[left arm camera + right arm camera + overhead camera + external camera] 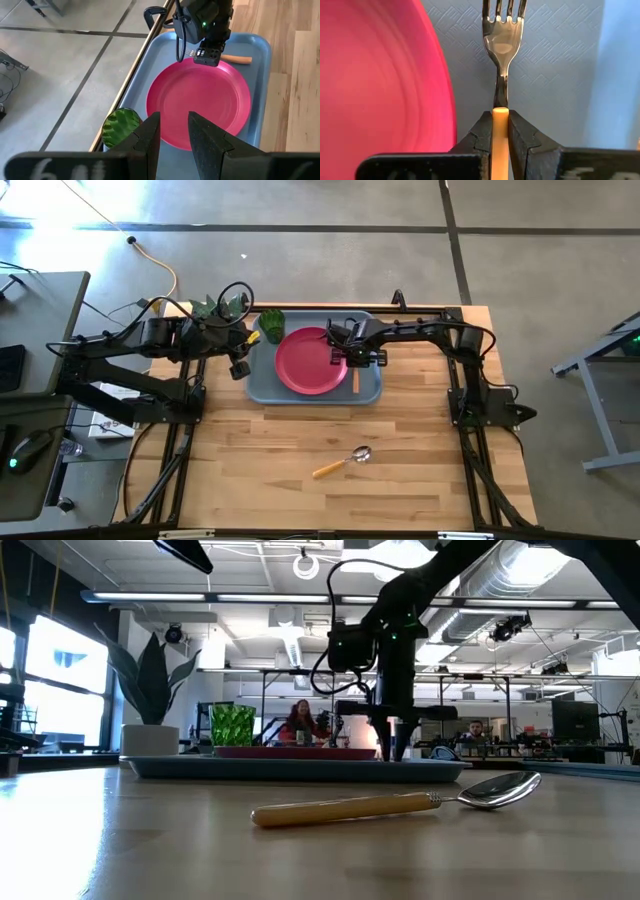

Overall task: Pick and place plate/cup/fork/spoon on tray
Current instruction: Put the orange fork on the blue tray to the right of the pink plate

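My right hand (500,131) grips the fork (502,35) by its orange handle, low over the tray (262,385) beside the plate (310,361). My left hand (173,135) hovers open by the cup (272,325). The spoon (340,462) lies mid-counter.

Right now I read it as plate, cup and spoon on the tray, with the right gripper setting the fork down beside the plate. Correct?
Not quite: the spoon is not on the tray; the high view shows it lying on the bare table, well clear of the tray. The rest holds: the plate and cup are on the tray, and the right gripper is clamped on the fork beside the plate.
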Available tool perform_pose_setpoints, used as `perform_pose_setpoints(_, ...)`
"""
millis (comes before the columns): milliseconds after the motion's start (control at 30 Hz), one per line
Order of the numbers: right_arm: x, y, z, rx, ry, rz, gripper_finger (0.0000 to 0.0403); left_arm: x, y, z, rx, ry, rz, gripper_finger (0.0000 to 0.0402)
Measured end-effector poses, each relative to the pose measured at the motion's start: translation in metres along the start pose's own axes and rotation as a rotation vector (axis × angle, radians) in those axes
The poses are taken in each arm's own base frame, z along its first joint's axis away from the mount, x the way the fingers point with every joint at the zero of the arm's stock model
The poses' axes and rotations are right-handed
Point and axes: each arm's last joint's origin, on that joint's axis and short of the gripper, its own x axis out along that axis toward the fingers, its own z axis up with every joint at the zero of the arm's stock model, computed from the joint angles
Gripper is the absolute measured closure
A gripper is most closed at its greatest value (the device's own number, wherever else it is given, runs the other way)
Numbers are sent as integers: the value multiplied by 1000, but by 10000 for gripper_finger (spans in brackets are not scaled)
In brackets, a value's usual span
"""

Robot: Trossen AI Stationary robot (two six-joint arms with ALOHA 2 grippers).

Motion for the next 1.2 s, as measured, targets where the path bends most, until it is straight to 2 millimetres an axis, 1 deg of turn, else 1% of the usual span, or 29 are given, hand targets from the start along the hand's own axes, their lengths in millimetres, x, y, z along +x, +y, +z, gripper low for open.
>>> perform_pose_setpoints(200, 0, 0, 0, 0, 0, -2, 352, 0, 0, 0, 0, 0, 0, 312)
perform_pose_setpoints(300, 0, 0, 0, -1, 0, -2, 343, 0, 0, 0, 0, 0, 0, 312)
perform_pose_setpoints(767, 0, 0, 0, -20, -12, -6, 340, 0, 0, 0, 0, 0, 0, 312)
perform_pose_setpoints(1200, -1, -1, -1, -20, 20, -1, 339, 0, 0, 0, 0, 0, 0, 312)
